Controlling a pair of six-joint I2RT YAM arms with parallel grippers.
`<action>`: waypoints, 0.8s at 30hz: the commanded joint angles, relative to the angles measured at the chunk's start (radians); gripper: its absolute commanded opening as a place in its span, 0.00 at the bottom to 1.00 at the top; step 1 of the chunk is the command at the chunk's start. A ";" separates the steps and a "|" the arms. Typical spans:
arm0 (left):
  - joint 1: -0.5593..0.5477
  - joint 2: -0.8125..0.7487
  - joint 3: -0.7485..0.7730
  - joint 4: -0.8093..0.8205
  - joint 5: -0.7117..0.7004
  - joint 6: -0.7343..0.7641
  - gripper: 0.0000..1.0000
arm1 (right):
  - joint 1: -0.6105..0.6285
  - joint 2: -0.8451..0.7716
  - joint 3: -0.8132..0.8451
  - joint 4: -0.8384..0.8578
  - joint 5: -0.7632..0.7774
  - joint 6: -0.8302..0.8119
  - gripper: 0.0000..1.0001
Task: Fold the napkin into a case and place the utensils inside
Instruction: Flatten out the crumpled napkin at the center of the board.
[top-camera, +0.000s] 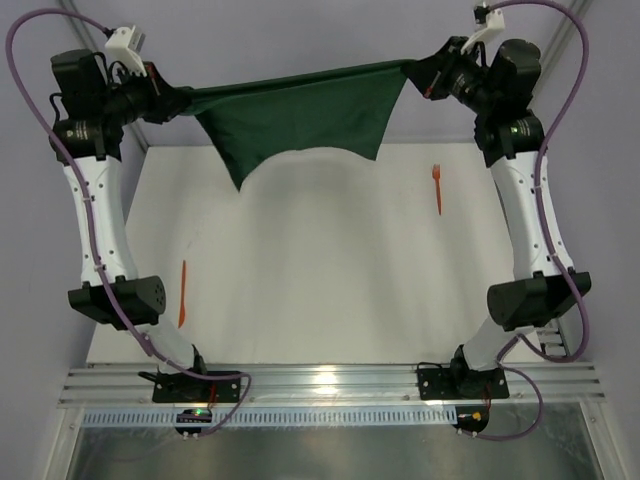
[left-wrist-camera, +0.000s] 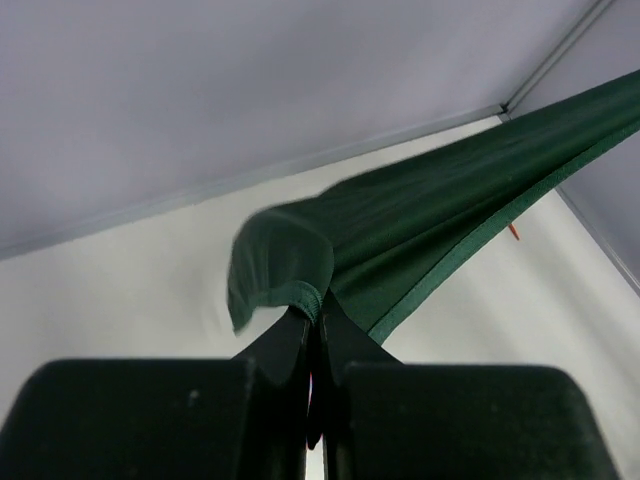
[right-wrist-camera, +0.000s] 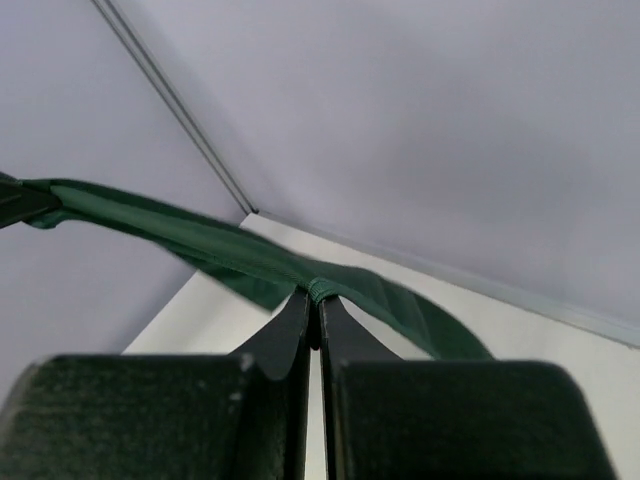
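The left gripper (top-camera: 186, 100) is raised over the far left corner of the white table (top-camera: 300, 280); its jaws are clenched on one corner of the napkin (top-camera: 300, 115), and the left wrist view shows a small flap of cloth curling over just past the fingertips. Near the table's left edge, beside the left arm, lies a thin orange utensil (top-camera: 183, 292), pointing lengthwise toward the far side; its end is too small to make out.

The napkin is plain dark green with a stitched hem along its edge. It hangs in the air between the two grippers, above the far edge of the table; its top edge is pulled into a nearly straight line, rising slightly toward the right. The rest droops as a loose sheet: a long pointed corner hangs down on the left, a shorter one on the right, and the lower edge arches up between them. Whether the lowest tip touches the table cannot be told.

The orange fork (top-camera: 437, 188) lies on the right part of the table, well apart from the cloth, tines toward the far side. The right gripper (top-camera: 415, 70) is also raised, its jaws pinched shut on the opposite top corner of the napkin.
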 joint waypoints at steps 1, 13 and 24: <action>0.018 -0.072 -0.168 0.043 0.008 0.015 0.00 | -0.028 -0.185 -0.170 0.043 0.074 -0.098 0.04; -0.031 -0.334 -1.010 -0.029 -0.043 0.368 0.00 | -0.003 -0.589 -1.217 0.080 0.174 -0.041 0.04; -0.059 -0.261 -1.301 -0.106 -0.174 0.527 0.21 | 0.018 -0.671 -1.623 0.080 0.145 0.036 0.04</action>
